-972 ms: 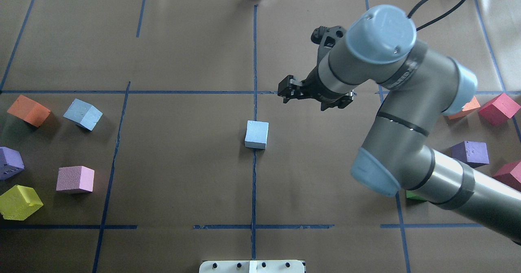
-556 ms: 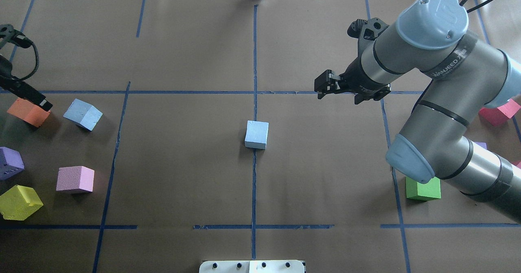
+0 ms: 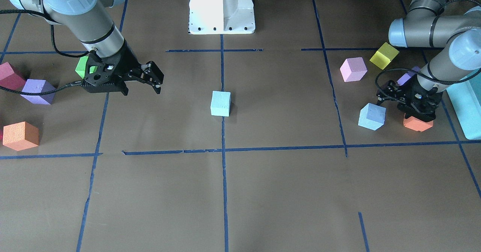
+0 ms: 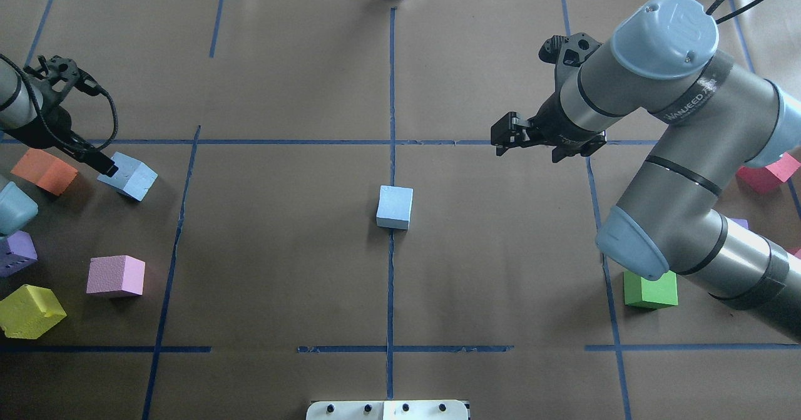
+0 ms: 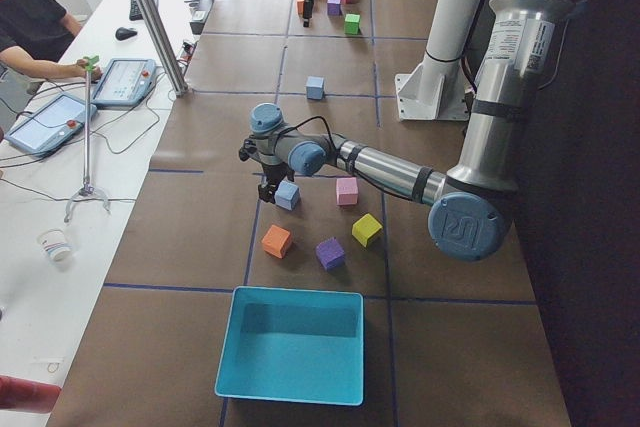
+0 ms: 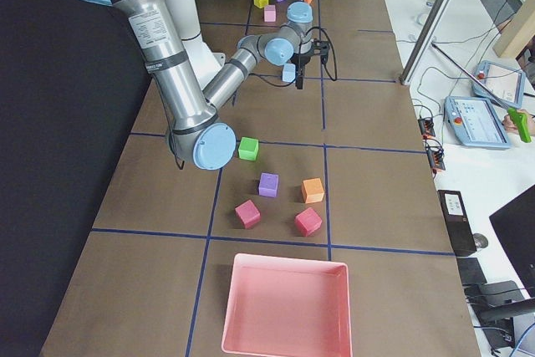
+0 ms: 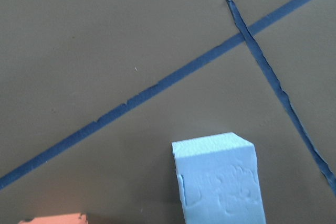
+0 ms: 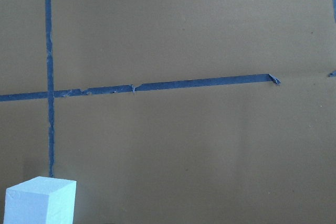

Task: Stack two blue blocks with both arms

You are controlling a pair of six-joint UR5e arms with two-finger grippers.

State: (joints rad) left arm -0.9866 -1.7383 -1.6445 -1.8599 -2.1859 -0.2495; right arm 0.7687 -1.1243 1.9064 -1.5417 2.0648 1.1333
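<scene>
One pale blue block [image 4: 395,207] sits at the table's centre on the blue tape line, also in the front view [image 3: 220,103]. The other blue block [image 4: 129,177] lies at the far left, tilted, also in the front view [image 3: 372,116]. My left gripper [image 4: 94,160] hangs low between this block and an orange cube [image 4: 44,171], one finger above the block's left edge; it looks open and empty. The left wrist view shows the block [image 7: 220,179] just below. My right gripper [image 4: 504,138] is open and empty, up and to the right of the centre block.
Purple [image 4: 15,251], pink [image 4: 116,276] and yellow [image 4: 30,310] cubes lie near the left arm. A green cube [image 4: 651,290] and a red cube [image 4: 766,173] lie under the right arm. A turquoise box [image 5: 290,345] and a pink tray [image 6: 284,307] stand at the table's ends.
My right arm has drawn back to the right, away from the centre blue block. My left arm has come in from the left edge and neared the left blue block.
</scene>
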